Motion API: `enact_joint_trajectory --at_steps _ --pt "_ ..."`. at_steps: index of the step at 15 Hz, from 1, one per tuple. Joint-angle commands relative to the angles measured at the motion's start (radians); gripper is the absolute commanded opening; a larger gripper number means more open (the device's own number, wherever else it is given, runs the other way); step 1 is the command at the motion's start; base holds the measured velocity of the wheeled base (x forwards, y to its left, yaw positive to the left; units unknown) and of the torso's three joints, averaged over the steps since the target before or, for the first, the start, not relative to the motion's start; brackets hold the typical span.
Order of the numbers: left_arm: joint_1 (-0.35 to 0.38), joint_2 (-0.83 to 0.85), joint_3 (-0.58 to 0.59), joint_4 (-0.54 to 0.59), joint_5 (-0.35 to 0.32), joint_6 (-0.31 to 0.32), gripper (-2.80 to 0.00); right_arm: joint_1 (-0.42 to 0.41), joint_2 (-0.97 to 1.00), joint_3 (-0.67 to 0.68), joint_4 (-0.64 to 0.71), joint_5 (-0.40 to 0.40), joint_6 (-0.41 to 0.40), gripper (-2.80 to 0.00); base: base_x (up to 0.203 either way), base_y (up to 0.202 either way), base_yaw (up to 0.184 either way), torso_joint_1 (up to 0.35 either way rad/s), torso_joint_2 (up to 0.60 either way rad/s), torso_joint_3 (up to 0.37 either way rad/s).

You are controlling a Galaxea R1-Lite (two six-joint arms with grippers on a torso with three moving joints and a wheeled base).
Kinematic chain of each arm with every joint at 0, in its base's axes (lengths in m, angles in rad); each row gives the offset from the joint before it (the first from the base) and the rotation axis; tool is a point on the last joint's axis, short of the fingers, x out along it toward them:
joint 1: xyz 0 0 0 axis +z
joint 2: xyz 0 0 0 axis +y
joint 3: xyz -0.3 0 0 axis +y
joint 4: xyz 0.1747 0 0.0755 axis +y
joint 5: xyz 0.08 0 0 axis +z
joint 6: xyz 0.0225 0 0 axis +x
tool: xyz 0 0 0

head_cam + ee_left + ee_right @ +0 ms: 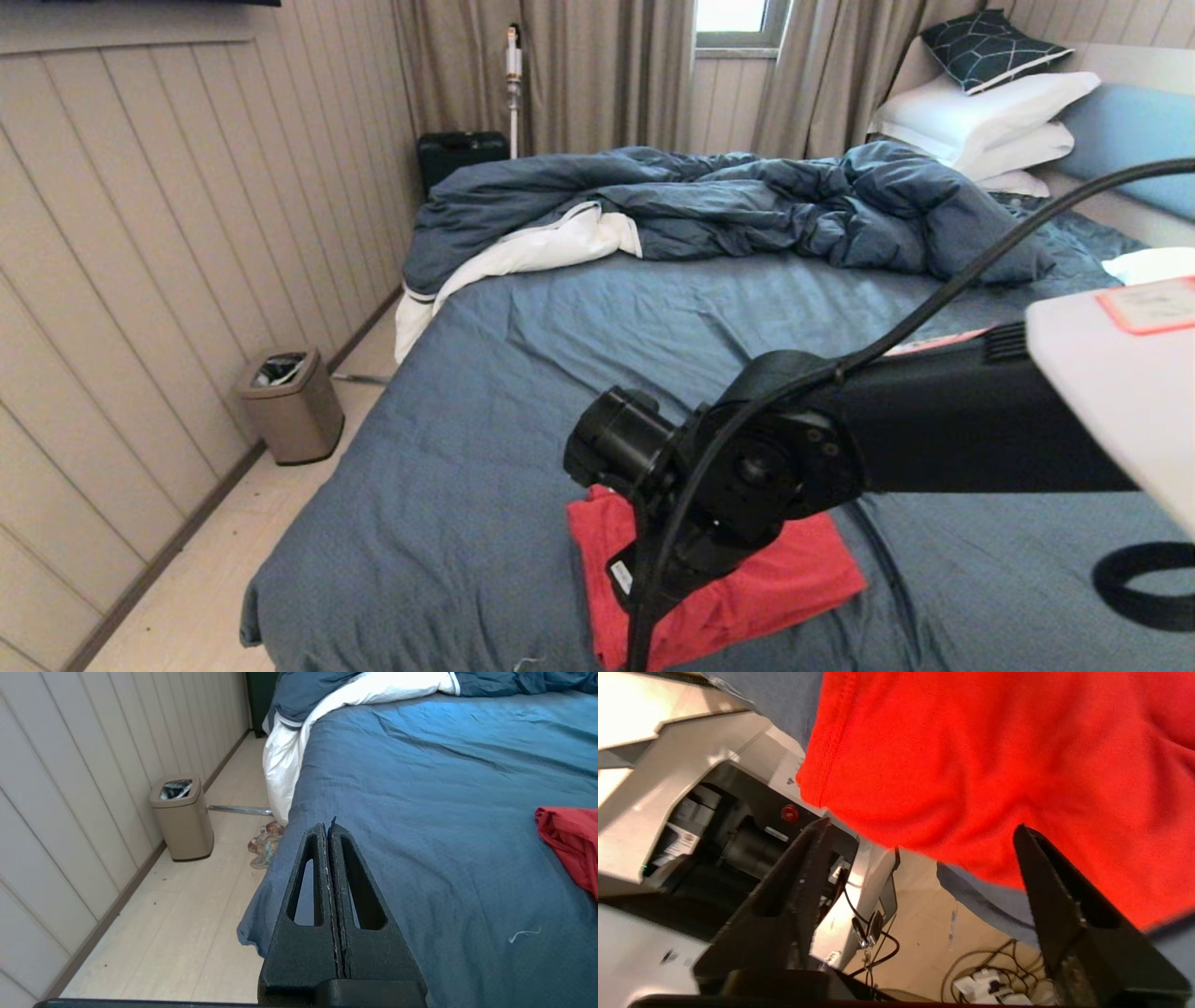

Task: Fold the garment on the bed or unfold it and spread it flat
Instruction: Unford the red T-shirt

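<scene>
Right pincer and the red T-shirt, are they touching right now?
Cannot tell. In the right wrist view the right pincer is open with the red T-shirt beyond its fingertips, but no contact or gap shows plainly; the head view hides it behind the arm.
</scene>
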State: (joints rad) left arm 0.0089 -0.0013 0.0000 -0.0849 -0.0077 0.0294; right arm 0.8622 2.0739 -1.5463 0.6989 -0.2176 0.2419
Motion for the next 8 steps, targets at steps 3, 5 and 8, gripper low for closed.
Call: enact_joint_trajectory --at_steps 3,5,8 --pt "0.0 0.001 0.0 -0.001 0.0 0.0 -2.8 0.02 0.095 -0.052 -0.002 -0.005 0.005 0.0 0.0 0.0 0.0 0.0 0.0 0.0" --pt "0.0 0.001 0.0 -0.001 0.0 0.001 -2.8 0.019 0.116 -0.053 -0.052 -0.007 0.004 0.0 0.0 0.0 0.0 0.0 0.0 0.0" --pt "0.0 0.001 0.0 -0.001 -0.002 0.0 -2.8 0.014 0.165 -0.065 -0.087 -0.01 0.002 0.0 0.0 0.0 0.0 0.0 0.0 0.0"
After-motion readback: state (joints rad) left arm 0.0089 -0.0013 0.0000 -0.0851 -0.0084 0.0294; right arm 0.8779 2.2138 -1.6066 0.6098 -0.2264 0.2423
